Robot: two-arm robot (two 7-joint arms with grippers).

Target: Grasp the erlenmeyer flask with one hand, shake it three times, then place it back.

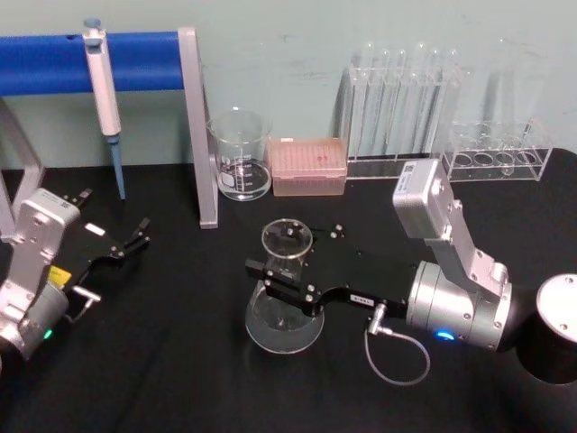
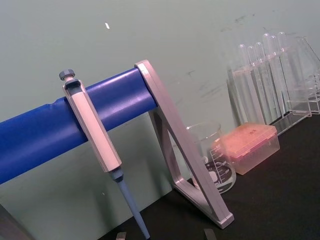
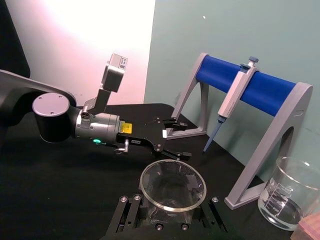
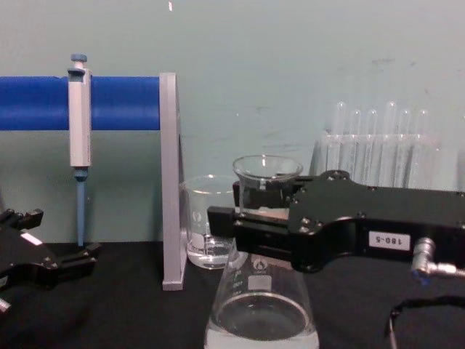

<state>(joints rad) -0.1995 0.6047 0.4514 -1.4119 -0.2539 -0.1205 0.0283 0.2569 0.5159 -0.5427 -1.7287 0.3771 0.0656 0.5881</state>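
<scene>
Black tabletop (image 1: pixel 180 361) | clear conical flask (image 1: pixel 284 327) upright | right claw (image 1: pixel 282 280) clamps neck

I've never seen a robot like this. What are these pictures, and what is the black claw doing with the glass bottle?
It's a robot with two arms, each ending in a claw called a gripper. One camera sits on its head, one on its chest, and one on each wrist. The right gripper is closed around the neck of the erlenmeyer flask, a cone-shaped glass bottle held above the black table. The left gripper is open, off to the left. Behind are a beaker, a pink box, test tubes and a pipette hanging on a blue stand.
</scene>
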